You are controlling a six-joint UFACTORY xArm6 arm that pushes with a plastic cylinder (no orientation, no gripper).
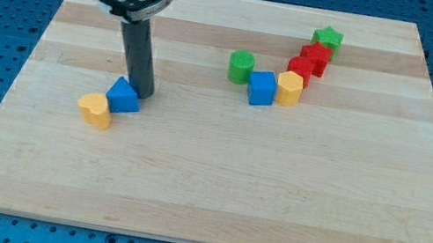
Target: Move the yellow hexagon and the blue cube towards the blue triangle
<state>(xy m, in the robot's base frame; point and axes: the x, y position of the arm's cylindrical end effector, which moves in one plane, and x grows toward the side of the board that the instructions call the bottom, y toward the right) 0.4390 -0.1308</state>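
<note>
My tip (141, 92) touching blue triangle (123, 95) — yellow hexagon (289, 88), blue cube (262, 87) well right.

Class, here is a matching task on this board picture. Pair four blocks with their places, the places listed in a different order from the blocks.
Blocks:
1. green star
2. yellow heart
3. blue cube
4. green cylinder

Places:
A. at the view's left, touching the blue triangle
B. farthest toward the view's top right, at the end of the chain of blocks
C. between the green cylinder and the yellow hexagon
D. just left of the blue cube, slightly higher in the view

Pairs: 1-B, 2-A, 3-C, 4-D

My tip stands against the blue triangle's right side.
</note>
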